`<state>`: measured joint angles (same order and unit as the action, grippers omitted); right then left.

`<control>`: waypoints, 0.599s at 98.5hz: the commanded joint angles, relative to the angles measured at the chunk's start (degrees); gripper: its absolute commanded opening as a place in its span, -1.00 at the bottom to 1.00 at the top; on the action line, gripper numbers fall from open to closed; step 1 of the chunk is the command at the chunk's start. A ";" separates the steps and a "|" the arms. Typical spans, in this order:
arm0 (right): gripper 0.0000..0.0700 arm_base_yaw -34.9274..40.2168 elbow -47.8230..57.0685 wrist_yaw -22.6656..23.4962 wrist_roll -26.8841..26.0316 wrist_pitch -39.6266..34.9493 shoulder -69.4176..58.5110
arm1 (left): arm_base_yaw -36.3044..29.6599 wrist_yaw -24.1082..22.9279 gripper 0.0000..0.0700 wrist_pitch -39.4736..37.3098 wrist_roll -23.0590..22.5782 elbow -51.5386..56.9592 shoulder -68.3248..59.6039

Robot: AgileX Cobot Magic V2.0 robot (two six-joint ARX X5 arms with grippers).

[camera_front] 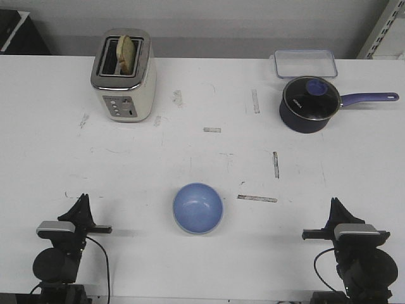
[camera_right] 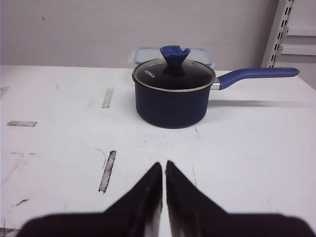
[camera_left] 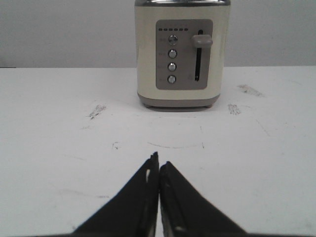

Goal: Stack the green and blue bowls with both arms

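Your front view is the only one that shows the blue bowl [camera_front: 198, 208]; neither wrist view catches it. Left wrist view gives you the cream toaster [camera_left: 182, 53] face-on: button column, side lever, base on the white table [camera_left: 59, 128]. From the front you also see a slice of bread [camera_front: 126, 52] standing in its slot. Right wrist view gives you the dark blue lidded saucepan [camera_right: 174, 98] with its long handle pointing right, plus a clear lidded container [camera_right: 202, 52] just behind it at the far edge. A pale blue rim edges the bowl, too.

Bowl: light periwinkle, round, smooth matte, upright, open side up, nothing visible inside. It sits at centre near, roughly midway between the two arms, clear of both.

Left gripper [camera_left: 159, 165]: fingers pressed together at the tips, holding nothing, moving at near left, well left of the bowl and pointed at the toaster. Right gripper [camera_right: 163, 167]: fingers likewise together, nothing between them, parked at near right, well right of the bowl and pointed at the saucepan.
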<state>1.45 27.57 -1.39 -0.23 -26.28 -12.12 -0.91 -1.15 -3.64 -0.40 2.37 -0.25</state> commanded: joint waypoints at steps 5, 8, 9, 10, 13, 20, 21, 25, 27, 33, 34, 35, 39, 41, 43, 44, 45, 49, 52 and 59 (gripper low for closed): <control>-1.00 -0.02 0.26 -0.15 0.11 0.52 0.15 | 0.02 0.87 -1.00 -0.66 -0.52 -1.64 0.07; -1.00 -0.02 0.26 -0.15 0.11 0.52 0.15 | 0.00 0.96 -1.00 -0.46 -0.52 -1.64 0.07; -1.00 -0.02 0.26 -0.15 0.11 0.52 0.15 | -0.02 0.96 -1.00 -0.48 -0.52 -1.64 0.07; -1.00 -0.02 0.26 -0.13 0.11 0.55 0.15 | -0.02 0.96 -1.00 -0.48 -0.52 -1.64 0.07; -1.00 -0.02 0.26 -0.13 0.11 0.50 0.15 | -0.02 0.96 -1.00 -0.63 -0.48 -1.64 0.07; -1.00 -0.02 0.26 -0.15 0.11 0.55 0.15 | -0.02 0.96 -1.00 -1.14 -0.46 -1.64 0.07; -1.00 -0.02 0.26 -0.15 0.11 0.52 0.15 | -0.02 0.96 -1.00 -1.11 -0.46 -1.64 0.07; -1.00 -0.02 0.26 -0.15 0.11 0.52 0.15 | -0.02 0.96 -1.00 -1.11 -0.46 -1.62 0.07; -1.00 -0.02 0.26 -0.15 0.11 0.52 0.15 | -0.02 0.96 -1.00 -1.09 -0.46 -1.62 0.07; -1.00 -0.02 0.26 -0.13 0.11 0.52 0.13 | -0.02 0.96 -1.00 -1.09 -0.46 -1.62 0.07; -1.00 -0.02 0.26 -0.15 0.11 0.52 0.13 | -0.02 0.96 -1.00 -1.11 -0.46 -1.62 0.07; -1.00 -0.02 0.26 -0.13 0.11 0.52 0.13 | -0.02 0.96 -1.00 -1.09 -0.46 -1.62 0.07; -1.00 -0.02 0.26 -0.13 0.11 0.52 0.13 | -0.02 0.96 -1.00 -1.07 -0.46 -1.62 0.07; -1.00 -0.02 0.26 -0.13 0.09 0.52 0.13 | -0.02 0.96 -1.00 -1.07 -0.46 -1.62 0.07; -1.00 -0.02 0.26 -0.13 0.11 0.52 0.15 | -0.02 0.96 -1.00 -1.07 -0.46 -1.62 0.07; -1.00 -0.02 0.26 -0.15 0.11 0.52 0.15 | -0.02 0.96 -1.00 -1.09 -0.46 -1.62 0.07; -1.00 -0.02 0.26 -0.15 0.11 0.52 0.15 | -0.02 0.96 -1.00 -1.09 -0.46 -1.62 0.07; -1.00 -0.02 0.26 -0.15 0.11 0.52 0.15 | -0.02 0.96 -1.00 -1.09 -0.46 -1.62 0.07; -1.00 -0.02 0.26 -0.15 0.11 0.52 0.15 | -0.02 0.96 -1.00 -1.07 -0.46 -1.62 0.07; -1.00 -0.02 0.26 -0.15 0.11 0.52 0.15 | -0.02 0.96 -1.00 -1.07 -0.46 -1.62 0.07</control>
<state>1.45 27.57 -1.52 -0.23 -26.30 -12.08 -0.93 -0.14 -3.99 -0.54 1.96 -0.30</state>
